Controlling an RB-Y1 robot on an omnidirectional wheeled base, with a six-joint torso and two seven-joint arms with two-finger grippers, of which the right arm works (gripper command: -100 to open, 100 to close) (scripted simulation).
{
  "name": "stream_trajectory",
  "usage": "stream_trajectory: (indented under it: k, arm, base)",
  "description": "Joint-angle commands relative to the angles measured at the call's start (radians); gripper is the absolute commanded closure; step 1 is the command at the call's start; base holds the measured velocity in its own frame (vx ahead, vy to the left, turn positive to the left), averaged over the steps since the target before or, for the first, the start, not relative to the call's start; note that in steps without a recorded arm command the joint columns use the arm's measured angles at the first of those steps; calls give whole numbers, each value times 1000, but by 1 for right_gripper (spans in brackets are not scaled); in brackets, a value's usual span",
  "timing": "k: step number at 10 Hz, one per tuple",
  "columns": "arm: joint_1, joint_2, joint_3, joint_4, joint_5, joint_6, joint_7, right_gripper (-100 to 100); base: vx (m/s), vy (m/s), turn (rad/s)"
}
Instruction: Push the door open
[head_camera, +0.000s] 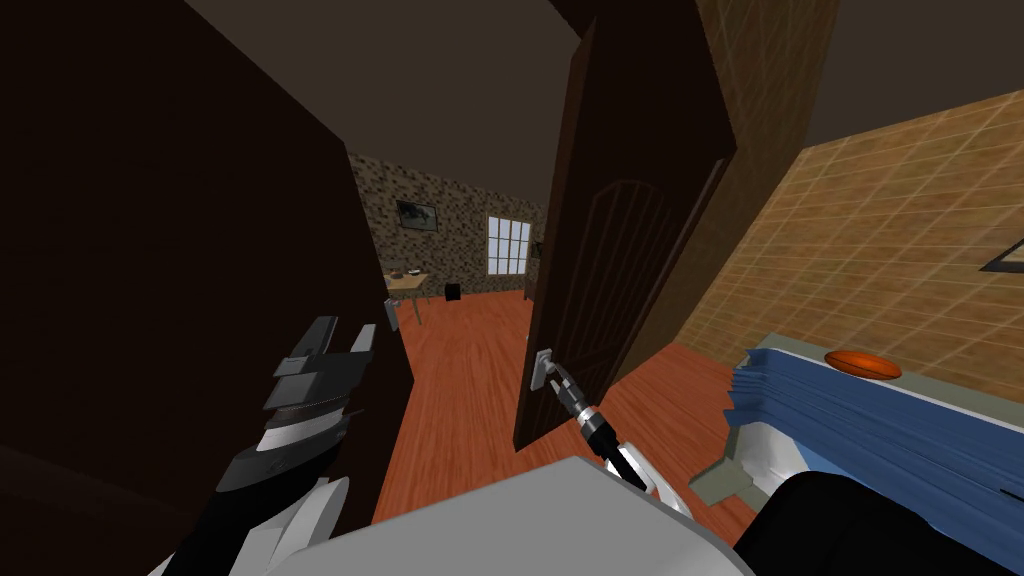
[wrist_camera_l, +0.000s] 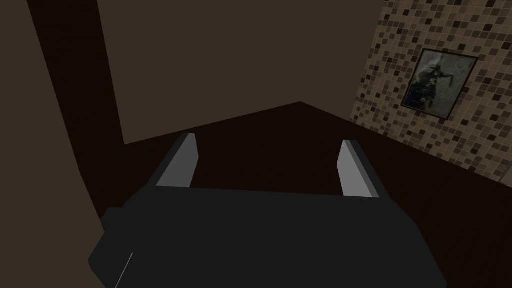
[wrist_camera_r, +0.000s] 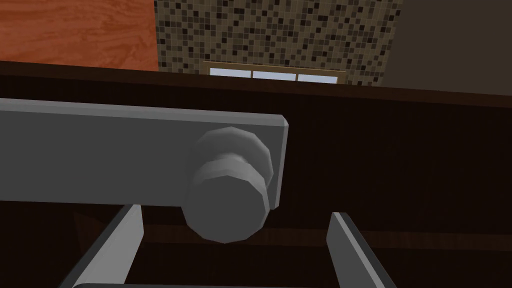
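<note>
Grey blades of the right gripper (wrist_camera_r: 236, 212) stand wide apart with nothing clamped; the round grey knob (wrist_camera_r: 227, 200) sits just ahead of them, inside the gap and nearer one blade than the other; whether either blade touches it I cannot tell. Behind the knob lies a flat grey handle plate (wrist_camera_r: 100, 155), running off to one side of the claw; behind the plate is the dark brown door (wrist_camera_r: 400, 160), square to the claw and very close.

From the head view the right gripper (head_camera: 558, 378) is reaching low at the door's free edge, where the plate is fixed; the door (head_camera: 600, 260) stands partly ajar, and beyond the claw, through the gap, show an orange wooden floor (head_camera: 460, 380) and a far window (head_camera: 508, 245).

The left gripper (head_camera: 340, 335) is held up well apart from the working claw, beside a dark wall (head_camera: 150, 250); its blades (wrist_camera_l: 268, 139) are spread open too and hold nothing.

My judgement: the approach is done and the pushing step is in hand; the task is perhaps half finished, since the opening looks narrow for the body. The next move calls for a steady drive forward against the door face or plate, not a grasp; the arm should follow the door's arc so the blades do not slip off past the knob or the free edge.
</note>
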Motion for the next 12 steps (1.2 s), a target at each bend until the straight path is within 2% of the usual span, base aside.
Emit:
stream_trajectory:
  k: [1, 2, 3, 4, 9, 10, 12]
  arm:
    - [-16, 6, 0, 12, -3, 11, 5, -100]
    - [-25, 8, -1, 18, -6, 17, 8, -100]
    - [-21, 7, -1, 19, -5, 9, 6, -100]
    - [-21, 7, -1, 19, -5, 9, 6, 100]
    - [-21, 7, -1, 19, -5, 9, 6, 100]
    - [-36, 15, -14, 34, -10, 22, 19, 100]
    - [-48, 22, -23, 43, -14, 29, 28, 100]
  base:
    - [191, 23, 54]
    - [177, 4, 60]
    - [80, -3, 15]
    - [-9, 0, -14]
    - [-15, -1, -1]
    - [98, 7, -52]
    - [136, 65, -30]
